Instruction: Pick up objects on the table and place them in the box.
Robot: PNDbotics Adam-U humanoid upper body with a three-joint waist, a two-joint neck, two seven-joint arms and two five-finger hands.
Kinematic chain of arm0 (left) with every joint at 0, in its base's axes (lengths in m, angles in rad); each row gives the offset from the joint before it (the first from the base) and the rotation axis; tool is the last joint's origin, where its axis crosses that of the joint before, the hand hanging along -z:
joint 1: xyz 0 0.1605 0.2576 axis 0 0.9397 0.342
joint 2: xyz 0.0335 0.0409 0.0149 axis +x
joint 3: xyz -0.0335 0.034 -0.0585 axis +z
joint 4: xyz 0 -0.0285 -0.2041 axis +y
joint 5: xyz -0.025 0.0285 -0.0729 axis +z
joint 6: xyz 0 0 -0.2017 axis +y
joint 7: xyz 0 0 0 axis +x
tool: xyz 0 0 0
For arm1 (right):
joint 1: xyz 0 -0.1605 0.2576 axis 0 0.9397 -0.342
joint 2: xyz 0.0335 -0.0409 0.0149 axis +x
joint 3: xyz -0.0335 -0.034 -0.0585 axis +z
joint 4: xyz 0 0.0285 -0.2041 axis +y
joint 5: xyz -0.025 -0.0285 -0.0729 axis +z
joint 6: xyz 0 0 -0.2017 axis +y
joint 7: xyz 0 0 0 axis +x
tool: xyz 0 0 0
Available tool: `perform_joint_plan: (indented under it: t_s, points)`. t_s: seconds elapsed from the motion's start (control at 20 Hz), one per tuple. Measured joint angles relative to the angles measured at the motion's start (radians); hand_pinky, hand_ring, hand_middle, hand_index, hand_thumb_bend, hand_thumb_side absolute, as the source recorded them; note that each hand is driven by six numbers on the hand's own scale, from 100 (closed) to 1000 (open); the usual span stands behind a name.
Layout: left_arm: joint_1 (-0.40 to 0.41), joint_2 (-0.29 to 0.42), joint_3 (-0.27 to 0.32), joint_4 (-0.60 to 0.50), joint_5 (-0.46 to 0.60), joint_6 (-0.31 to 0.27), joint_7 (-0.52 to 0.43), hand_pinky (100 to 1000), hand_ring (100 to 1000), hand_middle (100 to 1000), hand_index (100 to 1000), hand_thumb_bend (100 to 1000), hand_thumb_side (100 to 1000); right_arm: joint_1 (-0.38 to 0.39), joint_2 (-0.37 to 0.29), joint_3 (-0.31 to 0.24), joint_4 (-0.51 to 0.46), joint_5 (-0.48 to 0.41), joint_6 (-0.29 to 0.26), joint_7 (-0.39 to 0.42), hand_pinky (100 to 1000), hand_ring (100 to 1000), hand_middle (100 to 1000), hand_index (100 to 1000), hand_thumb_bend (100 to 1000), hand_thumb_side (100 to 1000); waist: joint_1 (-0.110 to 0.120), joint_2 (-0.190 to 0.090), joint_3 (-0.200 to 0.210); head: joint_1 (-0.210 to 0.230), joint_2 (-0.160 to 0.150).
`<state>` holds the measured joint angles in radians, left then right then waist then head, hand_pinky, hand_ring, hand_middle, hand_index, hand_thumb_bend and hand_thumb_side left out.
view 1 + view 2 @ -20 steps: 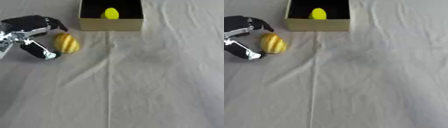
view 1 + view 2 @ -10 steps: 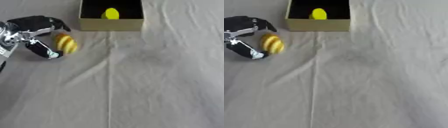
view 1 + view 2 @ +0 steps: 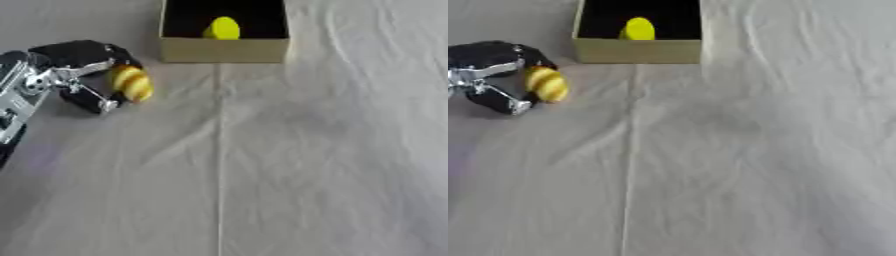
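A yellow, orange-striped oval object point(image 3: 133, 83) lies on the cloth at the left, below and left of the box. My left hand point(image 3: 74, 70) is curled around its left side: fingers arch over the top, the thumb point(image 3: 88, 99) sits beneath, touching it. The tan box point(image 3: 224, 48) with a black inside stands at the top centre and holds a bright yellow object point(image 3: 223, 28). My right hand shows in neither view.
A white wrinkled cloth point(image 3: 306, 150) covers the table, with a fold line running down the middle from the box. My left forearm point(image 3: 13, 107) comes in along the left edge.
My left hand has closed in around the striped object and moved lower, while the object has stayed in about the same place on the cloth.
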<state>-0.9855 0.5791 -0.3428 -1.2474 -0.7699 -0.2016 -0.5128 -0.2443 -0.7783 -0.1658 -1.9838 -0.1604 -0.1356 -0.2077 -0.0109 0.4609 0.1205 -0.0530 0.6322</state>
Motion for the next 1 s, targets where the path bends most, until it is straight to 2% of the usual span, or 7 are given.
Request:
perform_joint_plan:
  t_s: [0.35,0.6,0.65,0.7,1.0]
  points:
    - [-0.035,0.014,0.065,-0.151,0.103,0.011,0.033,816,822,734,752,100,173,0.014,0.000,-0.006,0.000,0.000,-0.003,-0.008,934,845,594,814,100,590,-0.001,0.000,0.006,-0.003,0.000]
    - [-0.098,0.023,0.082,-0.253,0.179,0.064,0.023,799,807,717,744,100,180,0.015,0.004,-0.006,0.000,0.000,-0.009,-0.010,935,844,585,813,100,593,0.000,0.000,0.006,-0.010,0.000]
    - [-0.115,0.021,0.082,-0.260,0.192,0.078,0.020,796,804,713,743,100,210,0.014,0.007,-0.006,0.000,0.000,-0.010,-0.009,936,844,580,813,100,597,0.000,0.000,0.001,-0.010,-0.001]
    - [-0.134,0.016,0.082,-0.262,0.202,0.091,0.020,796,804,712,742,100,177,0.011,0.010,-0.006,0.000,0.000,-0.009,-0.009,936,844,580,813,100,594,0.002,0.000,-0.006,-0.009,-0.001]
    - [-0.210,-0.060,0.081,-0.190,0.186,0.122,0.048,796,804,712,748,100,168,-0.030,0.018,0.003,0.000,-0.010,-0.010,0.009,936,844,575,813,100,591,0.024,0.009,-0.079,0.027,-0.010]
